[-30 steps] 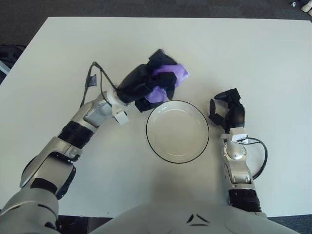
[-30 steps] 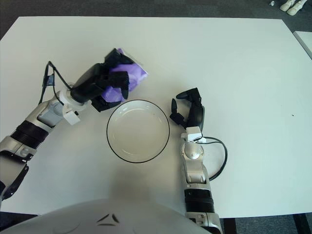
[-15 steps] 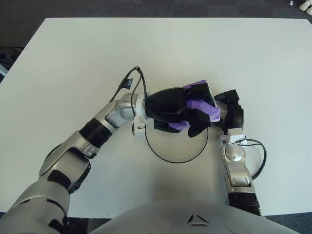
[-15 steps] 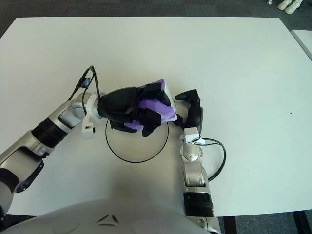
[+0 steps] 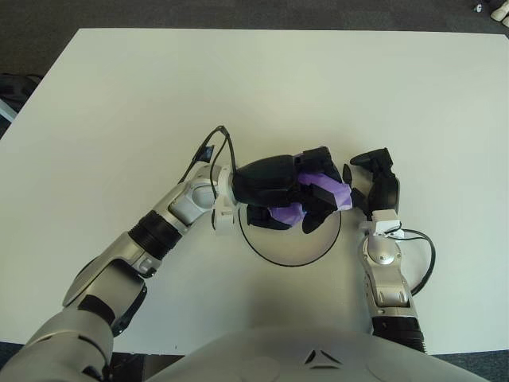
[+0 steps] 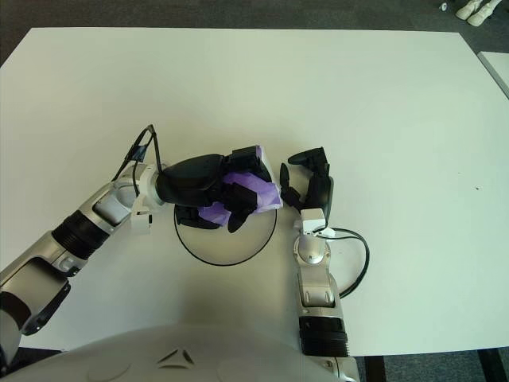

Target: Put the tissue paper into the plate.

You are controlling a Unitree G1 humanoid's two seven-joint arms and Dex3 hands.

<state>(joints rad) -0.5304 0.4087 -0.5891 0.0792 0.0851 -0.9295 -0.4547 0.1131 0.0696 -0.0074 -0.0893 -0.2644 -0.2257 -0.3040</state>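
Observation:
My left hand (image 5: pixel 306 195) reaches from the left across the white plate (image 5: pixel 290 253) and its black fingers are curled on the purple tissue paper (image 5: pixel 324 191). The tissue shows between the fingers, over the plate's upper right part. Much of the black-rimmed plate (image 6: pixel 227 251) is hidden under the hand; only its near half shows. Whether the tissue touches the plate I cannot tell. My right hand (image 5: pixel 375 185) shows just right of the plate, fingers relaxed and holding nothing.
The white table (image 5: pixel 262 87) spreads wide on all sides of the plate. A black cable (image 5: pixel 208 150) loops off my left forearm. Another cable (image 5: pixel 420 253) curls beside my right forearm. Dark floor lies beyond the far edge.
My left hand carried the tissue from the plate's upper left to above the plate, then sank slightly toward it. The right hand has stayed in place.

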